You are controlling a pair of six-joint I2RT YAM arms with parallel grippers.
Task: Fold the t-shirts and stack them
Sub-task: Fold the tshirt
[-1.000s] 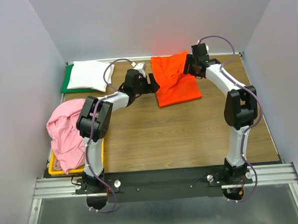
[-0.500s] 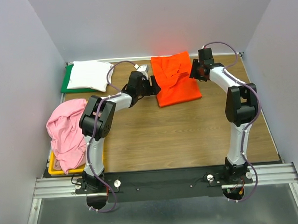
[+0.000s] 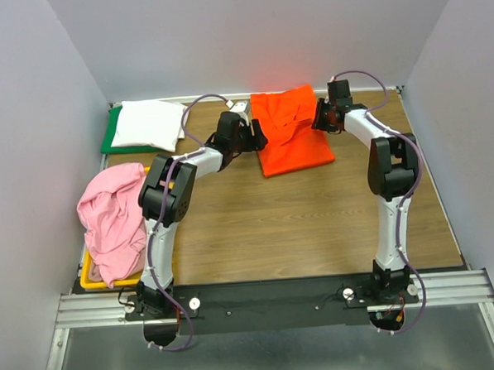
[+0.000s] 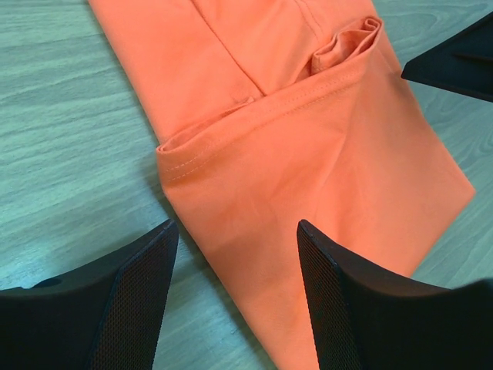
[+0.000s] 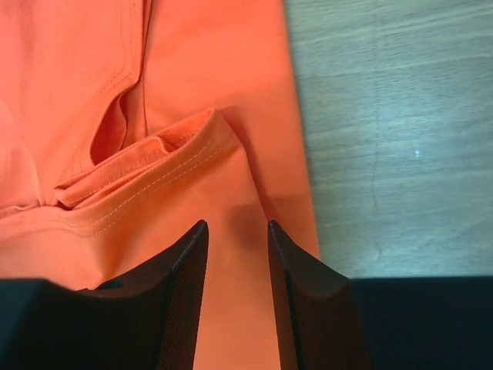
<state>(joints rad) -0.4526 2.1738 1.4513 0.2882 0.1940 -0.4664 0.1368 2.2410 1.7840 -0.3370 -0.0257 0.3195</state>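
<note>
Orange cloth holds the middle of the far side of the bench [image 3: 298, 215]: the orange t-shirt [image 3: 292, 131] lies there partly folded, roughly oblong, with its near corner angled toward the right. Both arms reach out to it from opposite sides.

The left gripper [image 3: 257, 139] sits at the shirt's left edge. From the left wrist, its fingers [image 4: 139, 301] stand well apart and straddle the shirt's left edge. The left gripper [image 4: 236, 231] is released, with the orange t-shirt [image 4: 308, 154] lying flat below the gap and a hemmed fold crossing the cloth farther on. Nothing is clamped.

The right gripper [image 3: 318, 119] is at the shirt's far-right edge. In the right wrist view its fingers [image 5: 185, 293] are closer together but a clear gap shows. The right gripper [image 5: 237, 227] is also released, poised over a doubled, stitched fold of the orange t-shirt [image 5: 192, 77] just beside the shirt's right border. Bare wood lies to the right.

At the far left corner a white t-shirt [image 3: 147, 124] rests folded on a green board [image 3: 110, 142]. Near the left edge a pink t-shirt [image 3: 112, 217] is heaped, unfolded, over a yellow bin [image 3: 95, 282], draping over its rim.
</note>
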